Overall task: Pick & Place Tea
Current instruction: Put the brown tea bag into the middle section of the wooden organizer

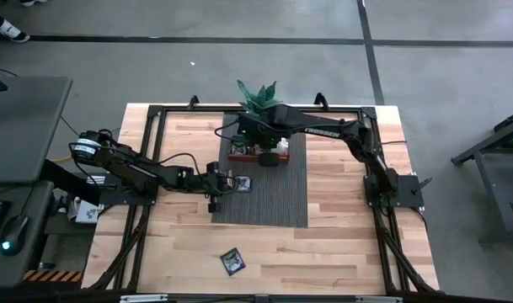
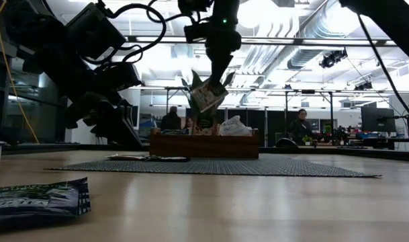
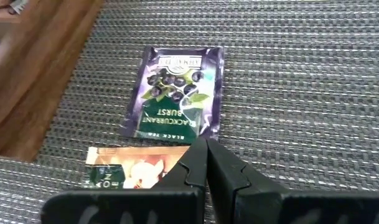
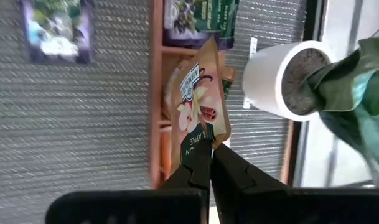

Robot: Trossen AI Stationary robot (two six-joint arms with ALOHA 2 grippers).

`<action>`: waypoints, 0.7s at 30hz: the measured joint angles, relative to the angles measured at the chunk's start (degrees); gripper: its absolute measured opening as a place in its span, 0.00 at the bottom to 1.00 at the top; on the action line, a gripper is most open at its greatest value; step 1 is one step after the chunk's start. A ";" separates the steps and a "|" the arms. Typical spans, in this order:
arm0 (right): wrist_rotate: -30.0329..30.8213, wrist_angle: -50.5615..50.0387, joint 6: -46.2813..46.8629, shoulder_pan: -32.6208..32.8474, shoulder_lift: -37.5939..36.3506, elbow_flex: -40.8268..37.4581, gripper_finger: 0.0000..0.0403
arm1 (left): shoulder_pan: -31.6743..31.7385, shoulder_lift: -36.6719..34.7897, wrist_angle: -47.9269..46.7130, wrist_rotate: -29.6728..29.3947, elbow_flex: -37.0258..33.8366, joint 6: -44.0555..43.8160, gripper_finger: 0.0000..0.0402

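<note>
The right gripper (image 4: 210, 163) pinches a tan tea sachet (image 4: 198, 99) above the wooden tray (image 1: 254, 157) at the mat's (image 1: 277, 198) far edge. The left gripper (image 3: 206, 163), jaws pressed together, hovers empty over two sachets (image 3: 175, 92) on the mat's left edge.

I am working in a large open lab or industrial office hall. The high view shows a bare concrete floor (image 1: 239, 67) with dark taped lines around my wooden table (image 1: 340, 244). Across the low view's upper half I see exposed ducts (image 2: 305, 33), ceiling lights, monitors and people (image 2: 301, 126) at desks.
</note>
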 joint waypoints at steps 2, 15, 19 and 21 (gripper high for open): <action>1.53 -1.99 -1.64 0.22 1.51 2.34 0.00 | 0.00 0.00 0.09 0.41 0.00 -0.02 0.00; 4.21 -7.89 -6.45 1.29 7.32 6.66 0.00 | 0.00 0.00 0.45 0.26 0.00 -0.24 0.00; 4.78 -5.32 -6.63 1.26 7.34 6.66 0.00 | 0.00 0.00 0.44 0.24 0.00 -0.24 0.00; 4.49 -4.37 -6.66 1.15 7.34 6.65 0.00 | 0.00 0.00 0.42 0.24 0.00 -0.24 0.00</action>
